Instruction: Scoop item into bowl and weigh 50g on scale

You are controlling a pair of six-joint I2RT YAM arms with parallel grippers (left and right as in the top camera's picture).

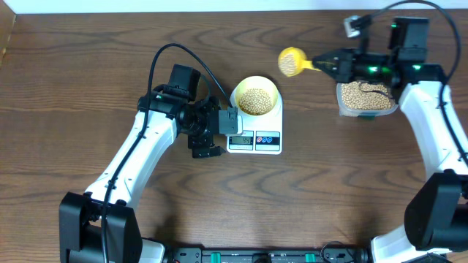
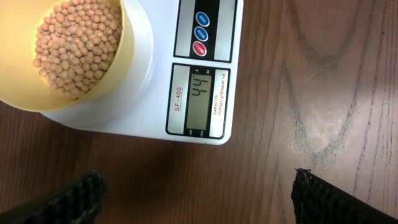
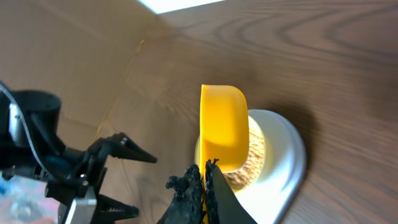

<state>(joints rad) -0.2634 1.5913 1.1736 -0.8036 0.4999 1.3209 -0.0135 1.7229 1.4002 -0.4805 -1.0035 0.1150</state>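
Two pincers differ: left pincer [image 2: 200, 200] hangs released at 9 o'clock of the scale [image 1: 273, 121]; right pincer [image 1: 333, 64] grasps the scoop [image 3: 224, 124], loaded with beans [image 1: 290, 64], at 1 o'clock of the bowl [image 1: 274, 88]. The bowl, holding beans, sits on the scale, which reads 44.

One scale [image 1: 254, 139], one bowl [image 1: 237, 96], one scoop [image 1: 291, 62], one tub [image 1: 365, 113], many beans [image 1: 255, 101]; two claws: left claw [image 2: 196, 196], right claw [image 1: 330, 64].
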